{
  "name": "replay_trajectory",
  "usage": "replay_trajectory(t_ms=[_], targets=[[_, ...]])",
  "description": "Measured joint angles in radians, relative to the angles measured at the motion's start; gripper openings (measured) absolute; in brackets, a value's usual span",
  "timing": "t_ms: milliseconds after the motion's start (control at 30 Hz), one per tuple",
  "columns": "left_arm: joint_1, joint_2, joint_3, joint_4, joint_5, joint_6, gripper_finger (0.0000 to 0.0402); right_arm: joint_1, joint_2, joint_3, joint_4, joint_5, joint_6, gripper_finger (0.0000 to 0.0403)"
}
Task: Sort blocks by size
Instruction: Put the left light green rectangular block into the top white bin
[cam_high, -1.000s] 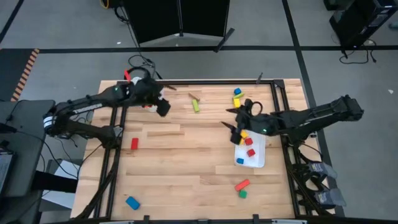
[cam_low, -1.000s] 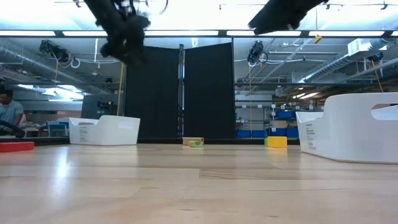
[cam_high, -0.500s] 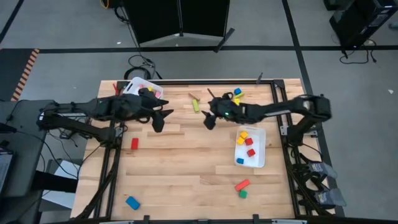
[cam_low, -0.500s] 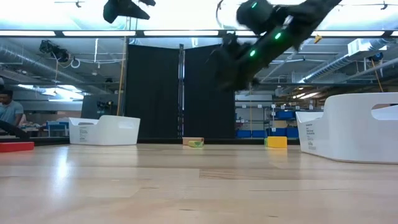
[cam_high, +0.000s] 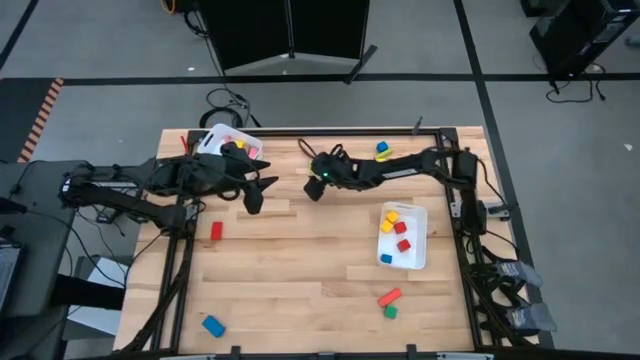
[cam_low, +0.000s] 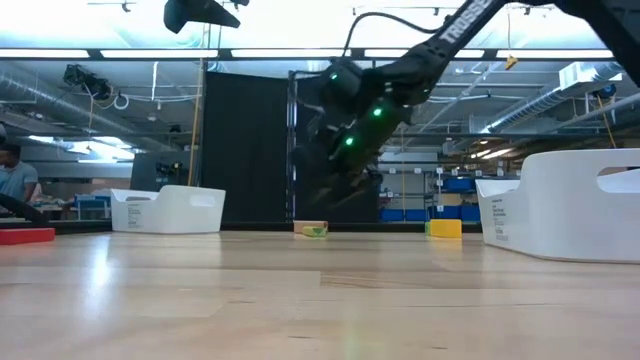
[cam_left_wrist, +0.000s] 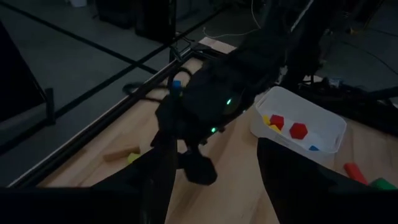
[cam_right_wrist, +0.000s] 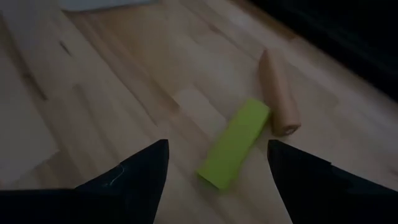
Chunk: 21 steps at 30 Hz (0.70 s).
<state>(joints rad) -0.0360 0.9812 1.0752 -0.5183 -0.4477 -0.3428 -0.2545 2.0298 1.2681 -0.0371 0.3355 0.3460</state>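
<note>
My right end effector (cam_high: 312, 187): fingers spread wide, empty, above the table (cam_high: 300, 270) near its far edge, over the green bar (cam_right_wrist: 234, 152).
Green bar: flat on the table, just beside a plain wooden bar (cam_right_wrist: 278, 94).
My left end effector (cam_high: 258, 192): fingers apart, empty, raised near the white bin (cam_high: 213, 139).
Other blocks: several cubes in the right bin (cam_high: 402, 237); others scattered on the table.

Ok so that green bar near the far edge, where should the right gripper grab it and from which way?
Grip the green bar across its two long sides at mid-length, coming down from above. It lies flat, and its far end touches the plain wood bar, so the middle looks clearer. The right gripper is open above it.
</note>
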Motion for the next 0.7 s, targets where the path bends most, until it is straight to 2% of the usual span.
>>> replay_trajectory(t_ms=[133, 467, 567, 700], targets=[[0.000, -0.004, 0.000, 0.000, 0.000, 0.001, 0.0229, -0.010, 0.054, 0.052, -0.040, 0.005, 0.046, 0.0285], [0.000, -0.008, 0.000, -0.011, 0.002, 0.002, 0.0229, -0.042, 0.125, 0.073, -0.066, -0.023, 0.094, 0.0279], [0.000, -0.008, 0.000, -0.012, 0.002, 0.002, 0.0229, -0.049, 0.127, 0.075, -0.077, -0.046, 0.102, 0.0261], [0.000, -0.008, 0.000, -0.011, 0.003, 0.002, 0.0229, -0.053, 0.127, 0.075, -0.083, -0.054, 0.100, 0.0215]])
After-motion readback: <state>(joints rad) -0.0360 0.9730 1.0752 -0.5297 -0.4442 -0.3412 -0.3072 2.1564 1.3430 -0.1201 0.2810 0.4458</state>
